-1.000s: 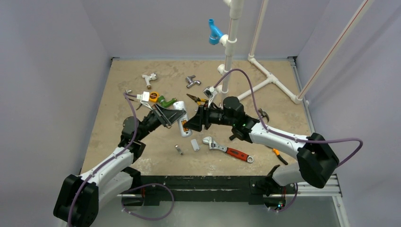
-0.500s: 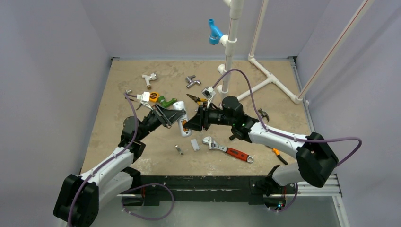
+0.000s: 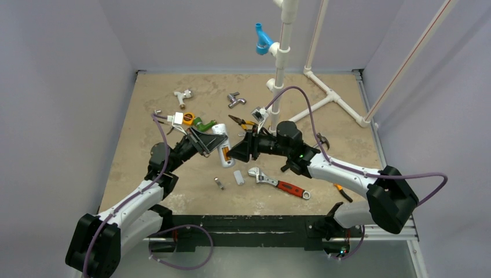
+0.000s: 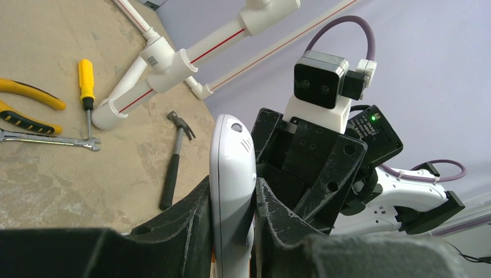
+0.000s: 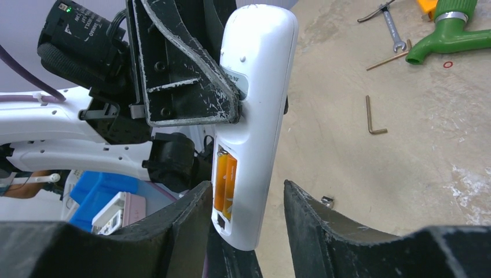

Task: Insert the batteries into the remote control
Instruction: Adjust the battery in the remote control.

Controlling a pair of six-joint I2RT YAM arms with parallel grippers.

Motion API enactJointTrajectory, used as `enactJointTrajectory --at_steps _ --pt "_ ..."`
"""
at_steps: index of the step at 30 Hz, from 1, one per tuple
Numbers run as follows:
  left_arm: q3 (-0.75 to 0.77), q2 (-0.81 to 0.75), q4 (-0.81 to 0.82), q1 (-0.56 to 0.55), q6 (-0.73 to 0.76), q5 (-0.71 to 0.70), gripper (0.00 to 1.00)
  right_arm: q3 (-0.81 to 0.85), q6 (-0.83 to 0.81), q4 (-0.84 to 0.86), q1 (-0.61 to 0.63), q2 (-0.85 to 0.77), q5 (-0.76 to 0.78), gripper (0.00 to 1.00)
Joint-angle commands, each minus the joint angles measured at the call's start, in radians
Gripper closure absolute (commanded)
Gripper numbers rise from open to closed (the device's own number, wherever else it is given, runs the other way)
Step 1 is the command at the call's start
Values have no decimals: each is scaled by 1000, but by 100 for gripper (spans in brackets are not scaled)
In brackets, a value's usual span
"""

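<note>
The white remote control (image 3: 220, 142) is held off the table, clamped in my left gripper (image 3: 209, 143). In the left wrist view the remote (image 4: 231, 168) stands edge-on between my left gripper's (image 4: 232, 202) black fingers. In the right wrist view the remote (image 5: 259, 110) shows its back with the compartment uncovered. The two orange batteries (image 5: 224, 182) lie side by side inside it. My right gripper (image 5: 246, 200) is open, its fingers on either side of the remote's lower end, with a gap on the right side. It is empty, close beside the remote (image 3: 231, 154).
A loose white cover piece (image 3: 238, 177) and a small silvery cylinder (image 3: 219, 183) lie on the table below the remote. A red-handled wrench (image 3: 281, 184), orange-handled pliers (image 3: 342, 191), a hammer (image 4: 173, 162), a green nozzle (image 3: 202, 124) and a white pipe frame (image 3: 324, 98) surround the area.
My right arm has shifted slightly to the right, its open gripper still at the remote. My left gripper and the remote have not moved.
</note>
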Motion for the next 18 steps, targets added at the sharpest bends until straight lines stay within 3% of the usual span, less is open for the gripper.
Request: enactJointTrajectory --at_steps 1,11,18 --pt "19 -21 77 -4 0 1 100 -9 23 78 0 -19 26 55" --pt "16 -30 75 -3 -1 1 100 18 10 26 1 8 42 77" --pt "17 -30 65 -4 0 -1 100 49 -44 -107 2 13 123 83"
